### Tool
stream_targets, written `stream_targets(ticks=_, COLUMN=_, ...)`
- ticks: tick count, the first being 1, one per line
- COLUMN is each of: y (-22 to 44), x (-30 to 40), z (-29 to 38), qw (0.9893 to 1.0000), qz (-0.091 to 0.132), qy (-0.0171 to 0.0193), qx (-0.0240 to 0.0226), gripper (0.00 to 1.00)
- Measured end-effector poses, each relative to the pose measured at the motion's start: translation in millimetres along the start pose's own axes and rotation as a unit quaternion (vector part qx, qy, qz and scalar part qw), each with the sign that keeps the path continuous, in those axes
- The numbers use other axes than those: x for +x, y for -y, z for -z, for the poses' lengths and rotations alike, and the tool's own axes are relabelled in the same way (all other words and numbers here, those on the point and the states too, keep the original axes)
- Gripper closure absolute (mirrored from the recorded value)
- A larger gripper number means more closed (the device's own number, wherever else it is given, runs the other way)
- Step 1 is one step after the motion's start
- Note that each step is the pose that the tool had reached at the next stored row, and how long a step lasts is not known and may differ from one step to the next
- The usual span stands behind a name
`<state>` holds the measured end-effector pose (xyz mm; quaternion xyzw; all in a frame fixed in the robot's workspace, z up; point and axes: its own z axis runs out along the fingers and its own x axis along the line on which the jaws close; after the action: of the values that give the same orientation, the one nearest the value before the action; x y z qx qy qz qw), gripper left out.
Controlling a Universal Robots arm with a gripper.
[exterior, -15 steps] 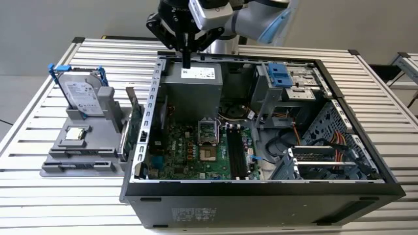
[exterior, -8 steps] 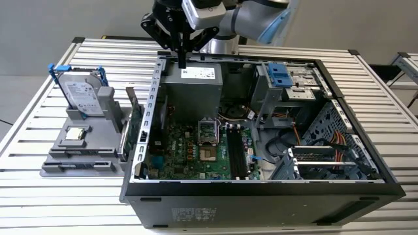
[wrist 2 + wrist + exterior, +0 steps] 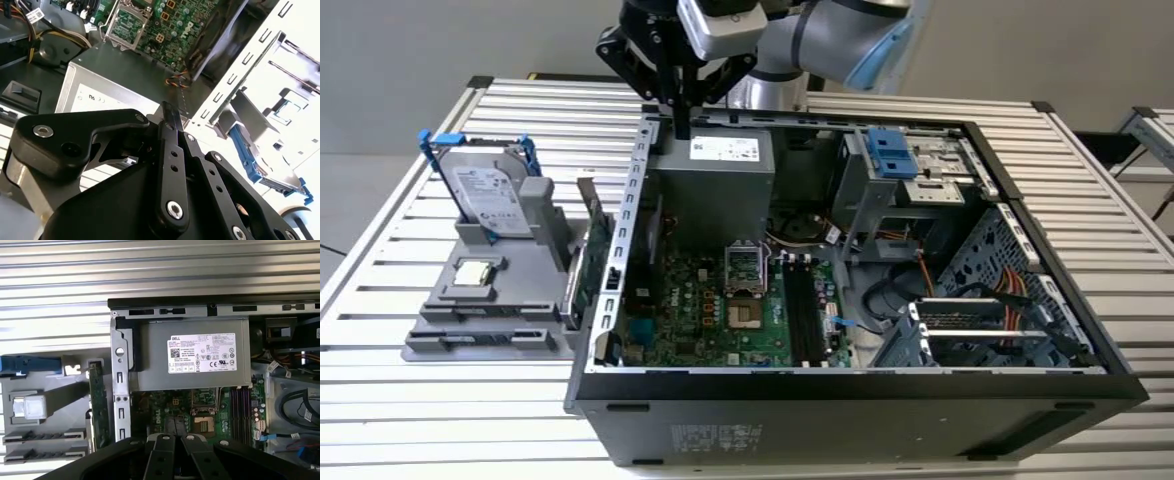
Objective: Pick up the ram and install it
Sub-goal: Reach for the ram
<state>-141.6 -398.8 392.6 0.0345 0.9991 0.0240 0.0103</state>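
Seemingly, the hand (image 3: 680, 126) was held pressed together, pinching nothing, over the rear edge of the case (image 3: 881, 410), beside the power supply (image 3: 714, 175). The ram could not be told apart among the motherboard's black slots (image 3: 794, 305); a level, square approach was judged needed.

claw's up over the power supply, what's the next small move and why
Probably open the claw. It hangs shut, with nothing seen in it, above the power supply near the case's rim. It touches no part there, so opening looks safe, and it can grip nothing while shut.
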Motion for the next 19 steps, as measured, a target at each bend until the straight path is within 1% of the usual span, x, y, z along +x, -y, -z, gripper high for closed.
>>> stream_targets(ticks=6, y=0.6, x=8.2, z=0.2, qw=1.0, qz=0.006, qy=-0.0003, qx=-0.0001, gripper=1.0)
stream_targets(ticks=12, y=1.1, x=15.6, z=0.3, qw=0.9998, qz=0.02, qy=-0.0009, qx=-0.0004, gripper=1.0)
stream_targets(ticks=19, y=1.7, x=24.5, z=0.5, qw=0.9994, qz=0.036, qy=-0.0017, qx=-0.0007, gripper=1.0)
